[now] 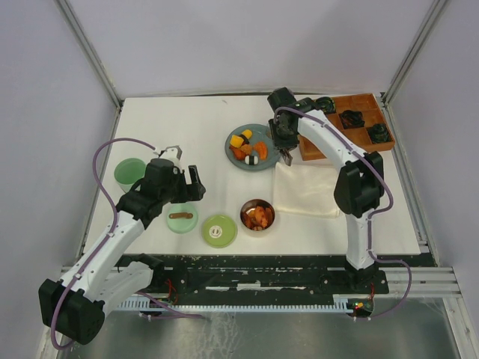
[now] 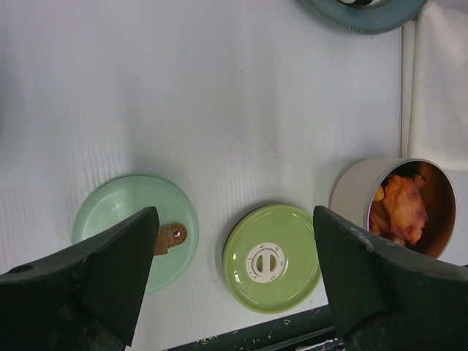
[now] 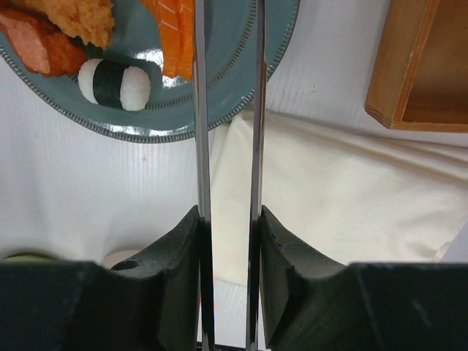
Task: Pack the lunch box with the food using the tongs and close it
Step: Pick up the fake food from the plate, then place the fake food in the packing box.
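Lunch box's small steel bowl [image 1: 242,213], lower centre of the top view, holds orange pieces [image 1: 259,218], lime-green round lid [image 1: 218,230] off beside it. My right hand [image 3: 228,219] pinches thin silver tongs [image 3: 199,110] over the grey-blue plate [image 3: 168,131] and its unpacked food [image 3: 115,84]; left hand [image 2: 234,216] wide, empty.

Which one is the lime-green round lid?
Look at the near edge of the white table. Three round things sit roughly in a row there: a pale mint-green flat lid with a brown handle, the lime-green round lid, and a small steel bowl of orange food. It's the middle one, brighter green, with a white button in its centre.
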Robot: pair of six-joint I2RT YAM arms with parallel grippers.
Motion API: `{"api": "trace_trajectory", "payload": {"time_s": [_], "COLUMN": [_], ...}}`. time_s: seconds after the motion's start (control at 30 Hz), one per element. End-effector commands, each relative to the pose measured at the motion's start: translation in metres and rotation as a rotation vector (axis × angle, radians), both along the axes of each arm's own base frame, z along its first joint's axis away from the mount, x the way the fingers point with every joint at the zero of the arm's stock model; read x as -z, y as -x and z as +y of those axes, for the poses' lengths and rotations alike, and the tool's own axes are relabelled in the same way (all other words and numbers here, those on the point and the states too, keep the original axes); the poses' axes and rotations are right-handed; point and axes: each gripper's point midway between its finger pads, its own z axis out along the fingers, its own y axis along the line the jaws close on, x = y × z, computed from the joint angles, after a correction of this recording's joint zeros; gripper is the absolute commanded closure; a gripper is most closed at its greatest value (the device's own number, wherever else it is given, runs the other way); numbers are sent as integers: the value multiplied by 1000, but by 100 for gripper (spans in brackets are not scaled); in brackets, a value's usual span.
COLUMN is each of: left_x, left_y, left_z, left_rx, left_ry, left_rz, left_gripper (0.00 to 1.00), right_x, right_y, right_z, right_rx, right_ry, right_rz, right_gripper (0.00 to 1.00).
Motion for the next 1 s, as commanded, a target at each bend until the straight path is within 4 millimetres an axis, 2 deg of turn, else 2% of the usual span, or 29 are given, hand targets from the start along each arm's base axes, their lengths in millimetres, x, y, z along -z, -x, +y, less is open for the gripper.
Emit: {"api": "trace_trajectory", "payload": {"time_s": [0.0,0.33,0.5,0.7,0.83,0.97], "left_x": [-14,-14,-15,-16,-17,-16], "left_y": [-8,-8,-8,-8,-8,-8], "left_z": [-3,-3,-2,-3,-2,-3], "left_rx": [-12,-13,-14,-11,-14,-9], "left_ry": [34,34,35,38,37,41], "left_rz": [-50,-51,-53,-57,-65,-60], "left_gripper": [8,8,8,8,8,8], "right_x": [-44,-71,-80,-74,-72,-64], "right_y": [7,62,103,156,194,231], "right_z": [10,10,23,7,8,2], "right_rx": [-11,-41,-112,-201,-265,-316], "right_ry": [-130,-275,-415,-326,-308,-190], "right_rz": [-82,-62,1,97,150,187], "right_gripper": [62,62,62,63,63,62]}}
